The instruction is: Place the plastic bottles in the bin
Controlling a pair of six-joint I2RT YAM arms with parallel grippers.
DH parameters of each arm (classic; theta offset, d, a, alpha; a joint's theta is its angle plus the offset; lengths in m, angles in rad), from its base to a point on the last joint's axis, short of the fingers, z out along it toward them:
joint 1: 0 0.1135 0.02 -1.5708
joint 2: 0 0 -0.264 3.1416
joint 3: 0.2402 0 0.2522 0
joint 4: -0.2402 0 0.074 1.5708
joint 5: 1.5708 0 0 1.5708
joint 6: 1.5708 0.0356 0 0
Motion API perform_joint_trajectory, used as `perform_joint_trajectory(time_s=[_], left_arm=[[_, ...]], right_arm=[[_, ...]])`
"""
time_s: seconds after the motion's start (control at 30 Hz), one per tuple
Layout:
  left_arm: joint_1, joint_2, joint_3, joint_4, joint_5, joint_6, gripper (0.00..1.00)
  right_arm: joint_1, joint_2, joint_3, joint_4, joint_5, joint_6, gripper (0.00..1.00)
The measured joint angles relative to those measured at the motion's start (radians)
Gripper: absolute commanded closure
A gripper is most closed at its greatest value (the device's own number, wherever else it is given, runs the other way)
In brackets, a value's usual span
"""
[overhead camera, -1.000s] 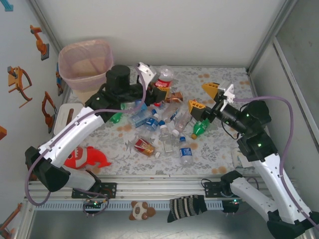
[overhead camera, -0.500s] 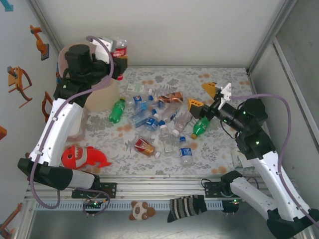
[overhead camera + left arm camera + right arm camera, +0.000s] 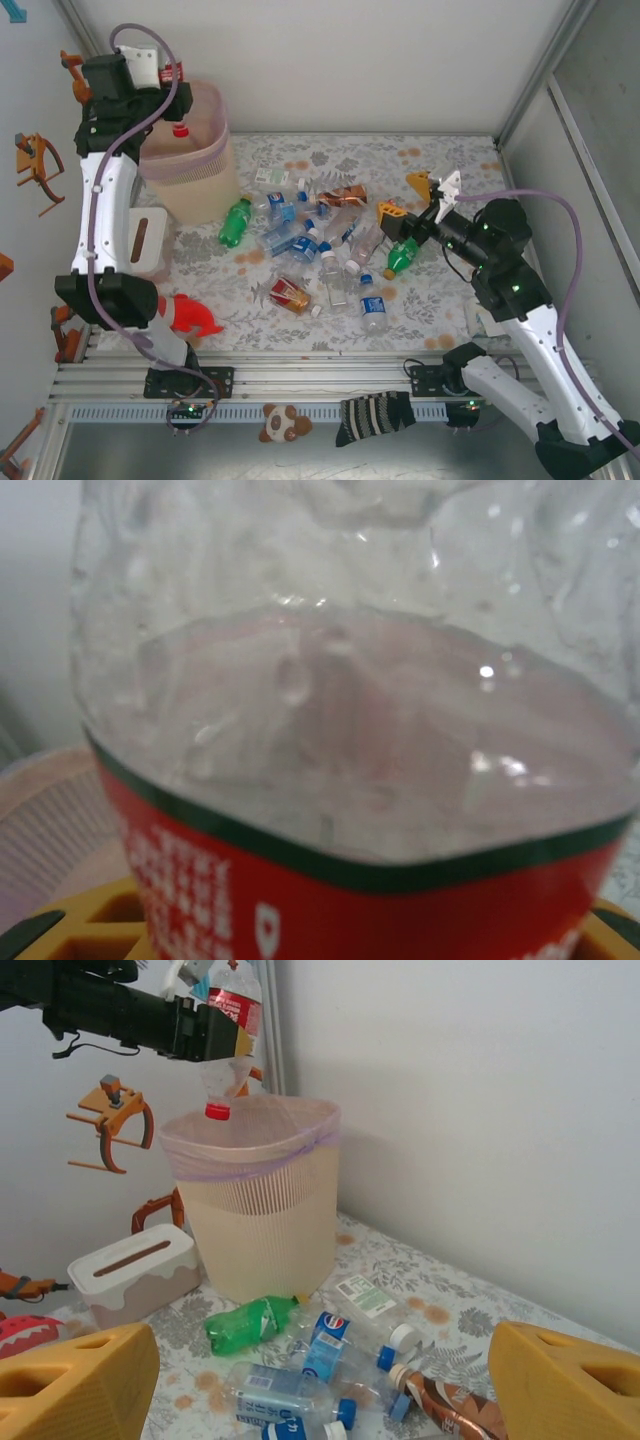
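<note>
- The left gripper is seen raised over the far left corner, pinched on a red-label bottle. The bottle is held upside down, with its red cap at the bin's mouth.
- The right gripper is held spread wide at the right, with nothing between its fingers.
- The table is covered with a floral cloth.
- The bin, lined with a pink bag, is stood upright in the far left corner.
- A white box is set just on the near side of the bin, at the left edge.
- A red shark is laid at the near left.
- The other bottles are strewn on their sides mid-table, to the right of the bin.
- One green bottle is laid nearest the bin, just beside its base. A second green bottle is found by the right gripper, on its near side.
</note>
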Motion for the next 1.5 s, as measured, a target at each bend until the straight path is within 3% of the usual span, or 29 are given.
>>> perform_joint_trajectory(time_s=[0.23,0.67,1.23,1.5], left_arm=[[0.053,0.125,0.066,-0.126,0.024,-0.006,0.54],[0.057,0.368,0.126,-0.266,0.051,-0.006,0.55],[0.057,0.578,0.151,-0.367,0.028,-0.019,0.51],[0.059,0.626,0.200,-0.422,0.002,-0.033,0.31]], right_arm=[[0.000,-0.025,-0.011,-0.017,0.011,-0.003,0.16],[0.000,-0.054,-0.024,-0.035,0.016,-0.016,0.16],[0.000,-0.069,-0.032,-0.053,0.030,-0.024,0.16],[0.000,-0.076,-0.037,-0.060,0.042,-0.024,0.15]])
